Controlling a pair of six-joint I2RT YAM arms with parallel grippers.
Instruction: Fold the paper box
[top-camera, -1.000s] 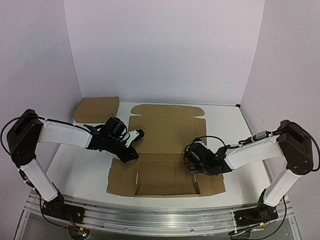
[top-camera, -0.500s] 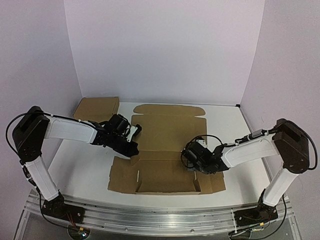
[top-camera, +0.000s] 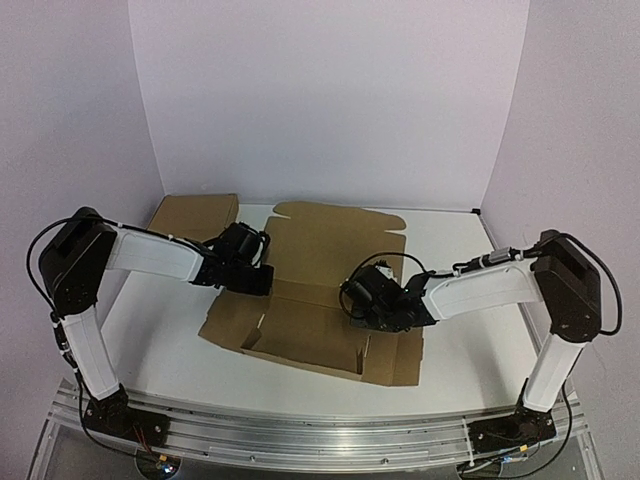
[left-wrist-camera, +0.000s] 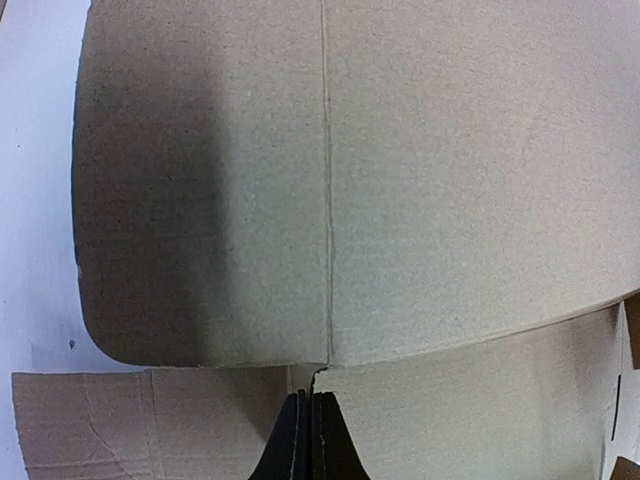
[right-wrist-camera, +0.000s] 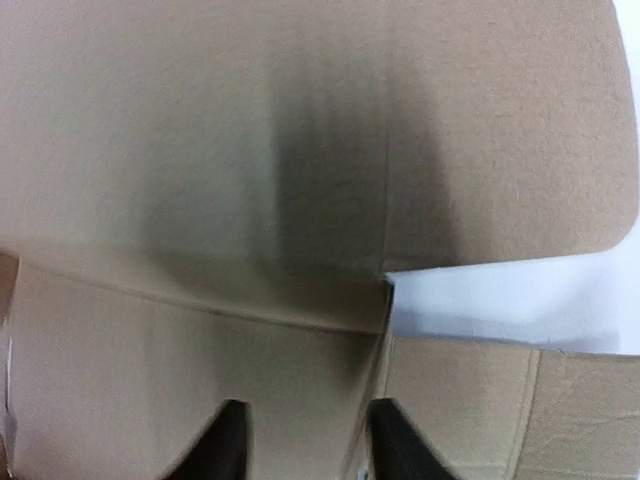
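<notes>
The paper box (top-camera: 318, 250) lies half-raised on the desk (top-camera: 460, 250) between the arms. The left pincer (left-wrist-camera: 308, 420) is pressed together and the right pincer (right-wrist-camera: 305, 412) stands apart. Both side walls should probably go up evenly along their creases, so the sheet doesn't twist.

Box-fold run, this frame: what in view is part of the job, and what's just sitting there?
Job:
- paper box, die-cut sheet mid-table
- left gripper, shut, at the sheet
- right gripper, open, at the sheet

Lying about:
- smaller plain cardboard box, far left corner of the table, nothing touching it
</notes>
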